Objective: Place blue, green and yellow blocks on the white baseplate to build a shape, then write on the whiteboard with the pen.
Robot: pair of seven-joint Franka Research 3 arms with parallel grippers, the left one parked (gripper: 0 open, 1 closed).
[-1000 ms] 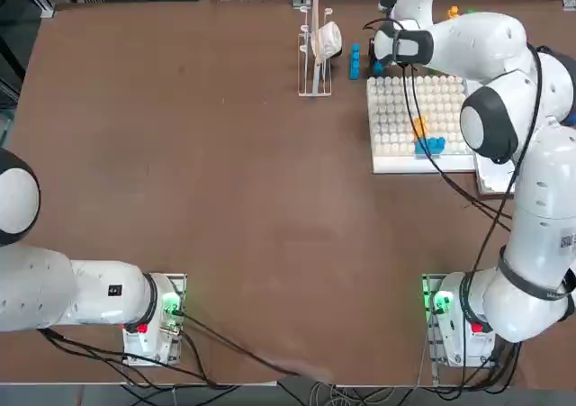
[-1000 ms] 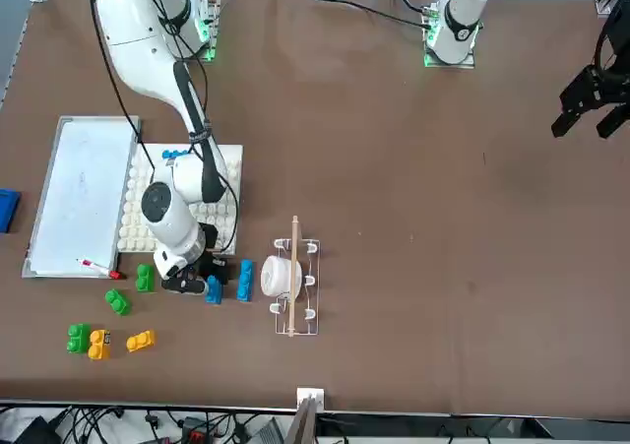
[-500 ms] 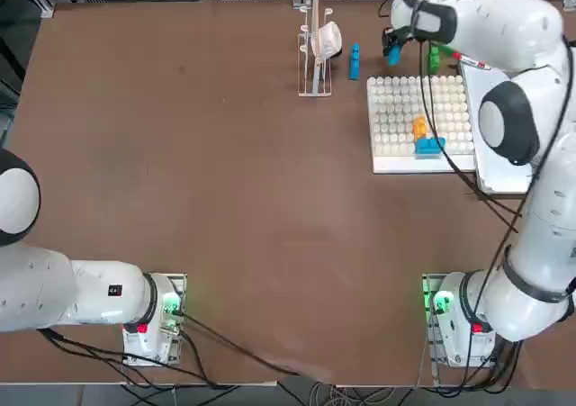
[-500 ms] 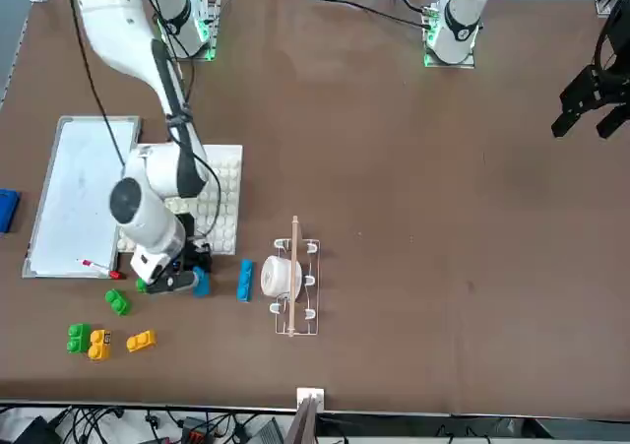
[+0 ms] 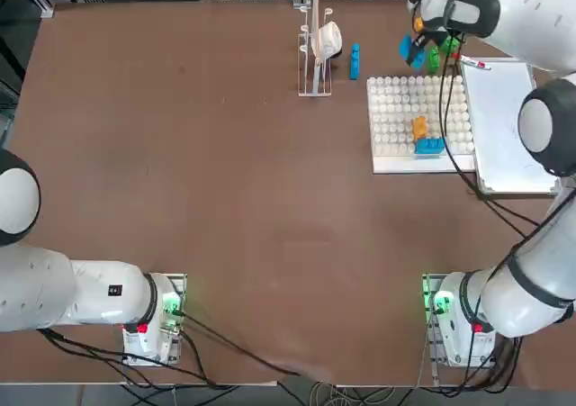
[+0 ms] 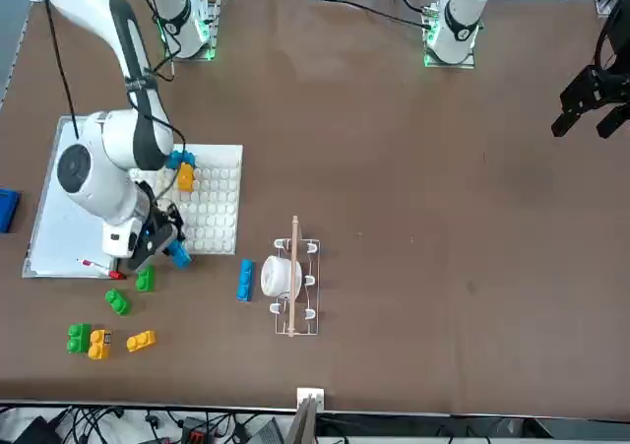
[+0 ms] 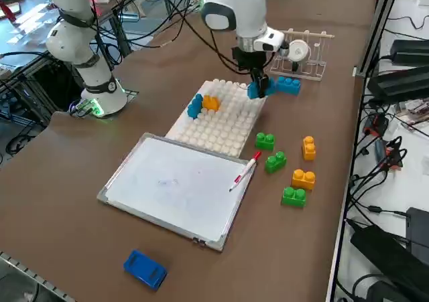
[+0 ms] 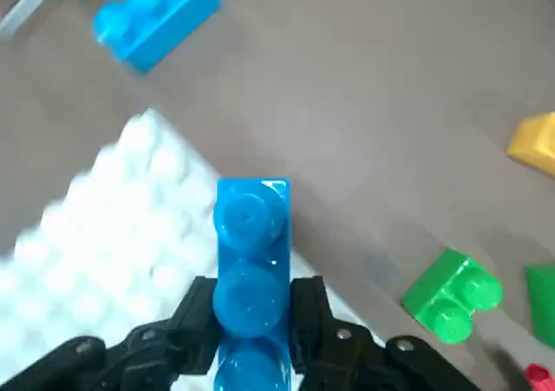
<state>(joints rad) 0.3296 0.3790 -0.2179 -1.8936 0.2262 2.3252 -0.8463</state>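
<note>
My right gripper point(image 5: 416, 49) is shut on a blue block point(image 8: 251, 252), which hangs well above the far edge of the white baseplate point(image 5: 396, 109). The fingers point(image 8: 198, 309) clamp its sides. On the baseplate sit an orange-yellow block point(image 7: 210, 103) and a blue block point(image 7: 195, 106) side by side. Another blue block point(image 6: 244, 280) lies on the table near the rack. Green blocks point(image 7: 265, 140) and yellow blocks point(image 7: 303, 178) lie loose beyond the plate. The pen point(image 7: 244, 171) rests at the far corner of the whiteboard point(image 7: 174, 185).
A small wire rack point(image 5: 315, 50) with a white roll stands beside the loose blue block. A chunky blue oblong object point(image 7: 145, 268) lies past the whiteboard's outer end. The gripper's cable point(image 5: 445, 127) hangs over the baseplate.
The gripper rose from the table beside the rack with the blue block in its grip and swung toward the baseplate's far edge, near the green blocks.
</note>
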